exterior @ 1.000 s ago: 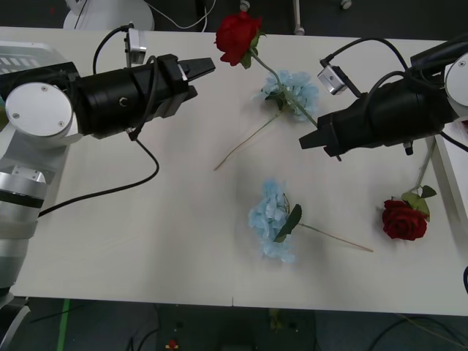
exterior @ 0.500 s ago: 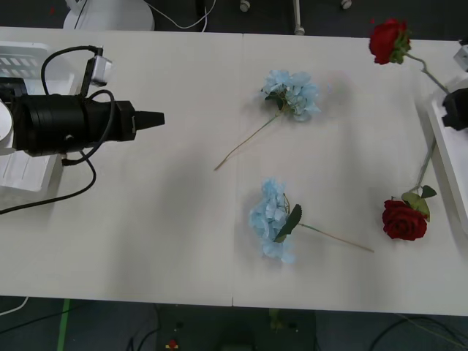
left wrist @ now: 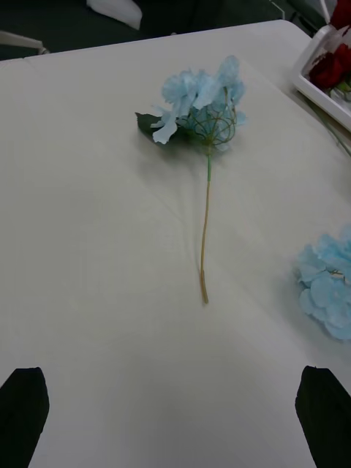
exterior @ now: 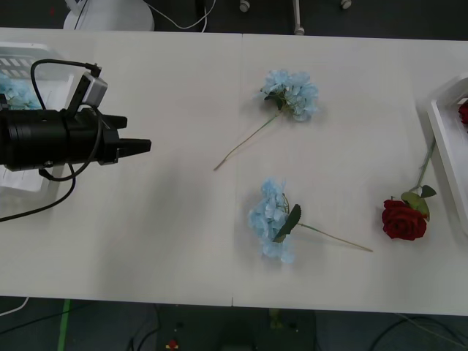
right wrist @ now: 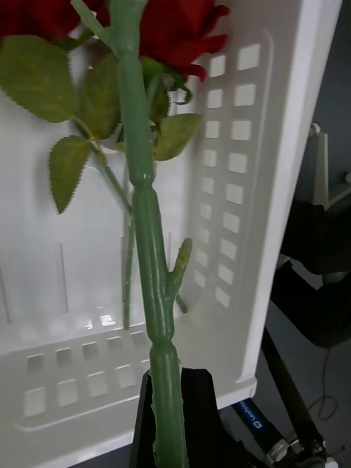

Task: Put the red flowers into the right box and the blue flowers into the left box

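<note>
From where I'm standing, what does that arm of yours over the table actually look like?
The left arm is a thick black cylinder tapering into the left pincer, two short black fingers. A small silver-grey camera block sits on top, and black cables loop off it and trail back along the table.

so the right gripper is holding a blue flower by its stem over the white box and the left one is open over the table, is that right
Not quite. The right gripper is shut on the stem of a red flower, not a blue one; the right wrist view shows the green stem and red bloom over the white box. The left gripper is indeed open over the table.
</note>
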Tool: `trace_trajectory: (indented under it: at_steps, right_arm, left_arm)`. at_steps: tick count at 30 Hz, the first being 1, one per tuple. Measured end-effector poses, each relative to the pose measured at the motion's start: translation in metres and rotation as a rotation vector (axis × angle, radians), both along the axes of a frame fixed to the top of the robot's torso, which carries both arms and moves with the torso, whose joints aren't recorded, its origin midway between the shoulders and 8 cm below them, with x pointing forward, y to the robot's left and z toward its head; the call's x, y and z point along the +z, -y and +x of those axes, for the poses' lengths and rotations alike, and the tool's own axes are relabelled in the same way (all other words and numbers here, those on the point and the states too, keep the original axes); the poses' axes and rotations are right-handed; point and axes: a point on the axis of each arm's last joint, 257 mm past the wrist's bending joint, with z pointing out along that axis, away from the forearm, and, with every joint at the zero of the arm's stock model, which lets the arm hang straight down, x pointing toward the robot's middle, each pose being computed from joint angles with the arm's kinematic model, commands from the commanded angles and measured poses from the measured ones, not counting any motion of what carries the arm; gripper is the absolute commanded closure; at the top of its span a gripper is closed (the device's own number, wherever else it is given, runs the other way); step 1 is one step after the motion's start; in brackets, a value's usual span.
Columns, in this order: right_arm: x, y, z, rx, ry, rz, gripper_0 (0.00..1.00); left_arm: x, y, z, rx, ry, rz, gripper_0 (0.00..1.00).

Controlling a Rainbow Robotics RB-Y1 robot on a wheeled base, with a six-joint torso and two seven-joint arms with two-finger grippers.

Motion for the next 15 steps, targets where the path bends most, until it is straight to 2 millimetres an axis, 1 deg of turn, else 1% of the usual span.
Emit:
trace_trajectory:
  at_steps: [4, 9, 11, 15]
  right_arm:
    - [-0.009, 0.026, 0.001, 0.008, 0.029, -0.074, 1.00]
    - [-0.031, 0.052, 0.000, 0.043, 0.011, -0.239, 1.00]
    - [-0.046, 0.058, 0.003, 0.059, 0.013, -0.286, 1.00]
    - [-0.084, 0.063, -0.003, 0.050, 0.002, -0.290, 1.00]
  left_arm:
    - [-0.001, 0.002, -0.002, -0.018, 0.028, 0.006, 0.00]
    - [0.005, 0.014, 0.001, 0.001, 0.043, -0.077, 0.00]
    - [0.007, 0.021, 0.001, -0.007, 0.074, -0.094, 0.00]
    - [0.002, 0.031, -0.003, -0.079, 0.186, -0.017, 0.00]
